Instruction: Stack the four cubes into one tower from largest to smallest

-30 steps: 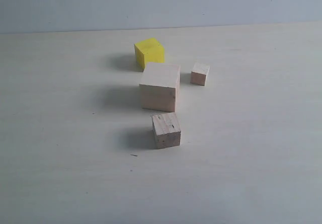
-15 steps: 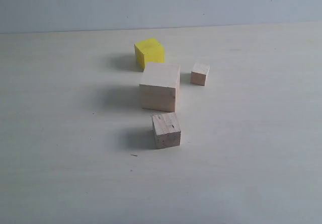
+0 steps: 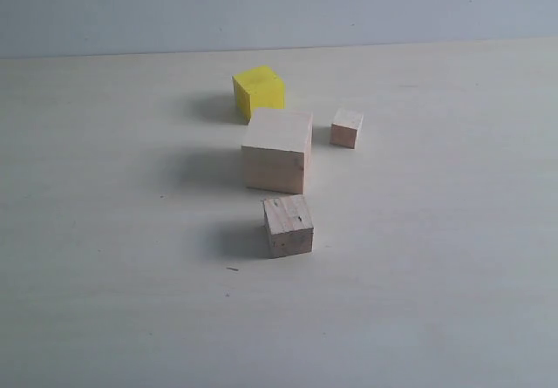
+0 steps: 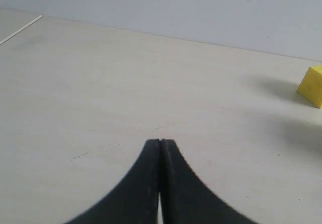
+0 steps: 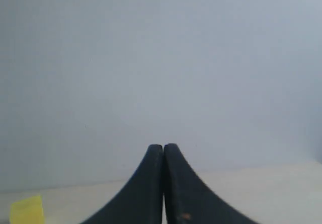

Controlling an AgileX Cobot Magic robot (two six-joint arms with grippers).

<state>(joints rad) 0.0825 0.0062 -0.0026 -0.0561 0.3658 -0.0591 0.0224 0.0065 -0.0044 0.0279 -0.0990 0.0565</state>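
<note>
Table (image 3: 436, 275) carries big pale cube (image 3: 277, 150), yellow cube (image 3: 259, 91), speckled cube (image 3: 289, 225), tiny cube (image 3: 347, 129), unstacked; left pincer (image 4: 160, 142) and right pincer (image 5: 163, 146) pressed together.

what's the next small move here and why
Probably open the left tool and start toward the yellow cube: its jaws are shut, nothing is stacked, and yellow goes next onto the large pale cube.
</note>
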